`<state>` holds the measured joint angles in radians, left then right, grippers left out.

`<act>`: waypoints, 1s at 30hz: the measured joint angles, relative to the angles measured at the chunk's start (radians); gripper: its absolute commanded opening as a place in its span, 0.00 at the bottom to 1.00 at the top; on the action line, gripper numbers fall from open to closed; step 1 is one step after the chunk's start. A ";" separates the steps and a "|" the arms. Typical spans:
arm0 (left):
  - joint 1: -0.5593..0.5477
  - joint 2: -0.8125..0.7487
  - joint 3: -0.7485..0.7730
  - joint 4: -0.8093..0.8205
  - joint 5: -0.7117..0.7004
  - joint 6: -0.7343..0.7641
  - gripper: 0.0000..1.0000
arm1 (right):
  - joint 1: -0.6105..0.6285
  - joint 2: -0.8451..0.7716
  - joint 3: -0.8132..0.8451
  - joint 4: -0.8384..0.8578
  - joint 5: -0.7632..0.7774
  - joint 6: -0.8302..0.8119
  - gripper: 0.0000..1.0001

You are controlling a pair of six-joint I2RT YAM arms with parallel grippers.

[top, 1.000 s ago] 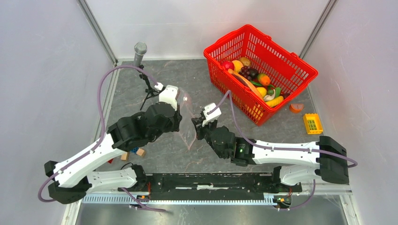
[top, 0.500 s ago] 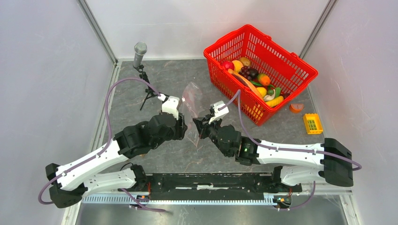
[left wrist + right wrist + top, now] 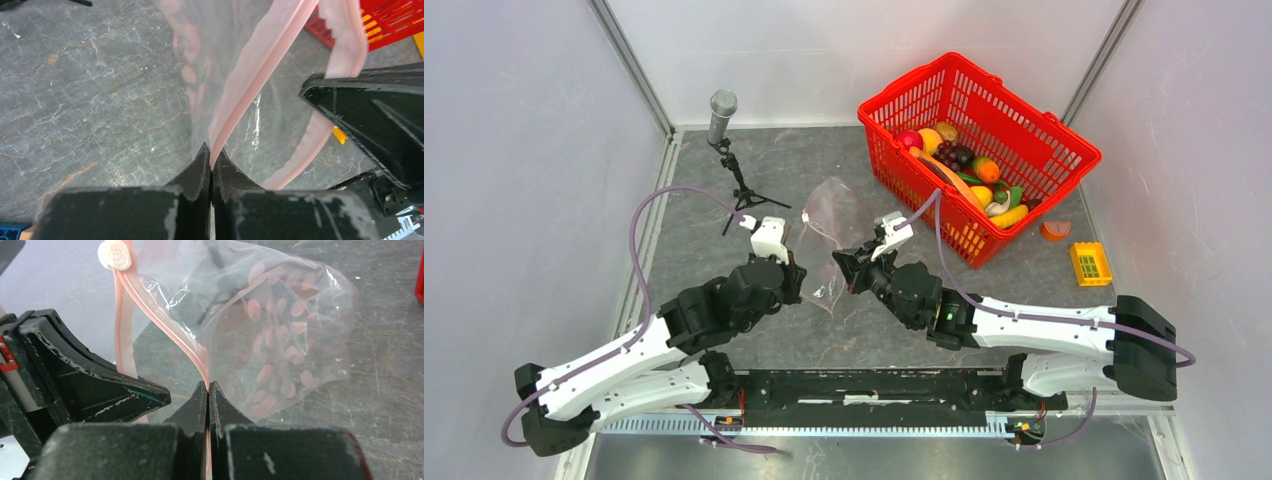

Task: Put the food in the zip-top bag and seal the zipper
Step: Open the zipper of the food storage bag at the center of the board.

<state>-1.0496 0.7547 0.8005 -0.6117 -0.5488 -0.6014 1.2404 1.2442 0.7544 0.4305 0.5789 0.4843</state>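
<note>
The clear zip-top bag (image 3: 829,215) with pink dots hangs between my two grippers over the table's middle, its mouth pulled open. My left gripper (image 3: 799,283) is shut on one side of the pink zipper strip (image 3: 252,85). My right gripper (image 3: 839,272) is shut on the other side of the zipper (image 3: 165,325); the round white slider (image 3: 115,255) sits at the strip's far end. The dotted bag body (image 3: 280,325) sags beyond my right gripper. The food (image 3: 964,170), grapes, orange, yellow and green pieces, lies in the red basket (image 3: 1024,120) at the back right.
A microphone on a small tripod (image 3: 724,125) stands at the back left. An orange food piece (image 3: 1055,230) and a small yellow basket (image 3: 1090,263) lie right of the red basket. The other arm's black gripper (image 3: 370,110) crowds the left wrist view.
The left gripper has come down with its side of the bag's mouth. The left arm moved down, and the bag now stretches out toward the back.
</note>
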 measured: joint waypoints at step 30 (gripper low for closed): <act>-0.008 0.303 0.293 -0.266 -0.050 -0.054 0.02 | -0.174 0.026 -0.100 -0.119 -0.383 0.079 0.34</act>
<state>-1.0580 1.0576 1.0935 -0.8772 -0.5991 -0.6556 1.0668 1.2705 0.6544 0.3111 0.1963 0.5629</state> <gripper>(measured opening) 0.040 0.109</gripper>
